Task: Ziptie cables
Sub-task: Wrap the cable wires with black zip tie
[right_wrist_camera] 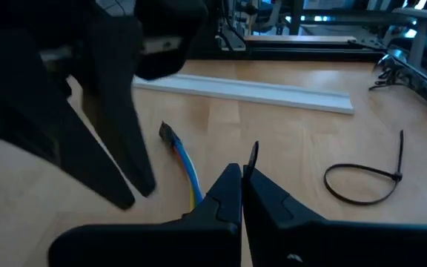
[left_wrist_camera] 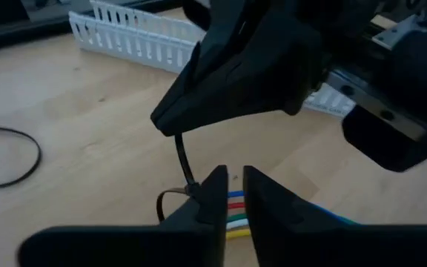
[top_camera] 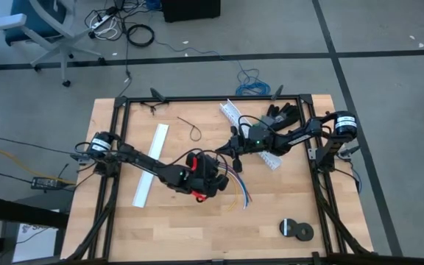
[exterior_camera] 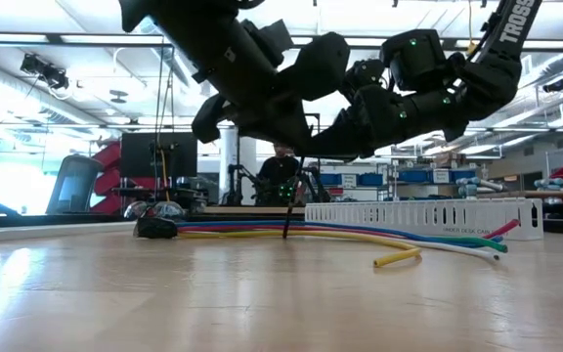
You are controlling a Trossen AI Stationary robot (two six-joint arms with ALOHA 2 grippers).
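Both grippers meet over the cables (top_camera: pixel 235 184) mid-table: right gripper (right_wrist_camera: pixel 242 176) is clamped shut on the tail of a ziptie (left_wrist_camera: pixel 182 159), left gripper (left_wrist_camera: pixel 233 185) has a narrow gap and grips nothing I can see. Only the left wrist view shows that ziptie looped round the wires. Only the high and both wrist views show the spare looped ziptie (right_wrist_camera: pixel 365 178) lying apart near the white strip (top_camera: pixel 152 163).

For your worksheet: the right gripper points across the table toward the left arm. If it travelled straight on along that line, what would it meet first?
Most likely the left gripper, standing close ahead of the right gripper, whose jaws pinch a black ziptie above the cables. Depth is hard to judge, so it might pass just beside it.
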